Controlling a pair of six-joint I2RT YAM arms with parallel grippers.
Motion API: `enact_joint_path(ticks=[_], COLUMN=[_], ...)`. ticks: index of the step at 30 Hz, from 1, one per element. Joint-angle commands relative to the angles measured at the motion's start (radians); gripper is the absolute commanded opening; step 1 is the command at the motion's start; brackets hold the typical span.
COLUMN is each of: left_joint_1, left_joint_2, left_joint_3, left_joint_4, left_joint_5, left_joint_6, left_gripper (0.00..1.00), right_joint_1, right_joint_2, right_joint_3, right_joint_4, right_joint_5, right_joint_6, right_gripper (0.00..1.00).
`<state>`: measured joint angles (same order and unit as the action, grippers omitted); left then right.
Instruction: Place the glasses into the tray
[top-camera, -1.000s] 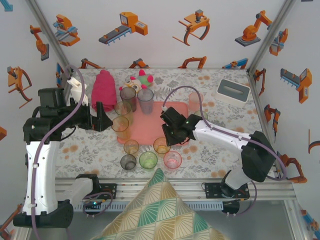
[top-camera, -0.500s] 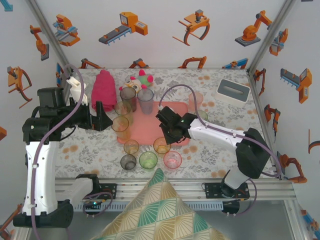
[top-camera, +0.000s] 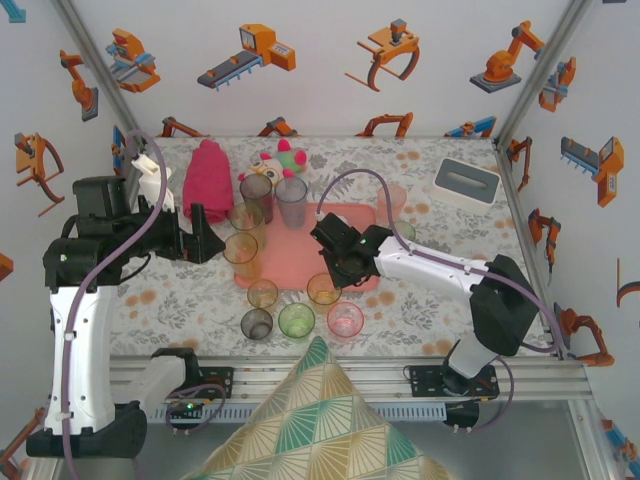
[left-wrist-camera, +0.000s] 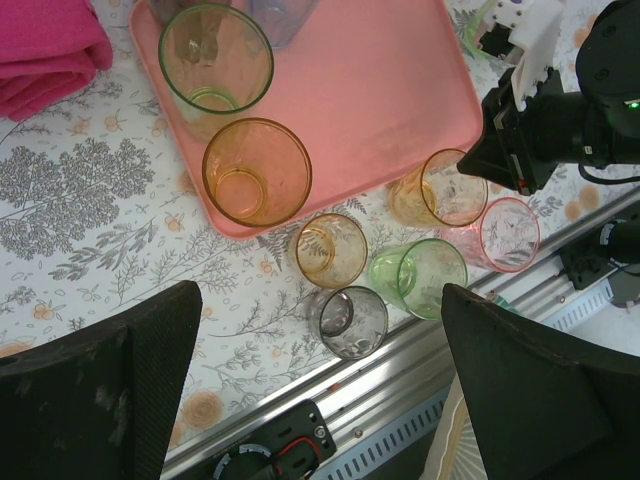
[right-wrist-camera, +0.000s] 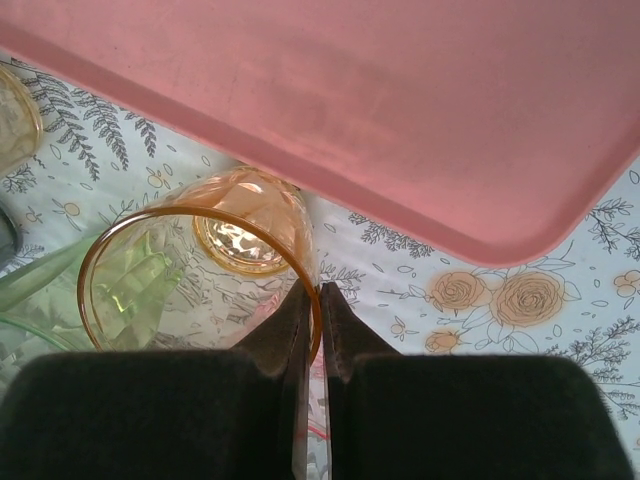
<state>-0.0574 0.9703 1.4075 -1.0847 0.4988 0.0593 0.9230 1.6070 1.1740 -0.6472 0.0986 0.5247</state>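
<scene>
**One glass pinched by its rim, ready to lift**

One second ago the right end effector (right-wrist-camera: 318, 290) was already in place with its jaws partly apart. Now it is still over the short amber glass (right-wrist-camera: 240, 240). Its jaws have closed tight on the rim, one finger inside the cup and one outside. The glass stands upright on the desk (right-wrist-camera: 520, 290), right at the fingertips. The pink tray (right-wrist-camera: 350, 100) lies just past the tips, very close to the glass.

So the grab looks done. I think the next step is to lift the glass over the low rim and set it on a bare bit of tray ahead. The grip is only on a thin wall, so the glass could tip or slip if it moves fast.

The left end effector (top-camera: 207, 233) has not moved. Its jaws are wide and hold nothing. Ahead of it, a tall green-rimmed glass (left-wrist-camera: 215, 60) and a tall amber glass (left-wrist-camera: 257, 170) stand on the tray. Closer to it, on the desk, wait a small amber glass (left-wrist-camera: 330, 250), a grey glass (left-wrist-camera: 352, 322), a green glass (left-wrist-camera: 418, 277) and a pink glass (left-wrist-camera: 510, 234). Those four are not in the tray yet.
</scene>
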Motion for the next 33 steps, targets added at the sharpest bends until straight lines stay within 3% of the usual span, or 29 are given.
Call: enact_joint_path(ticks=[1,20,33], left_joint_1=[0.007,0.007,0.005], left_joint_2=[-0.013,-0.021,-0.024], left_joint_3=[0.031,0.038,0.045], left_joint_4=[-0.004,-0.006,-0.004], left_joint_5=[0.020,0.008,0.018], left_joint_6=[-0.003,0.002,0.000], left_gripper=[0.97,0.97,0.97], right_joint_1=[0.007,-0.002,-0.050], right_joint_2=[0.002,0.004,0.125], right_joint_3=[0.044,0.199,0.371], right_joint_4=[-0.022,-0.136,-0.143], right_joint_5=[0.025,0.093,0.091], right_joint_6=[-0.012,-0.051,-0.104], right_gripper=[0.08,0.08,0.08])
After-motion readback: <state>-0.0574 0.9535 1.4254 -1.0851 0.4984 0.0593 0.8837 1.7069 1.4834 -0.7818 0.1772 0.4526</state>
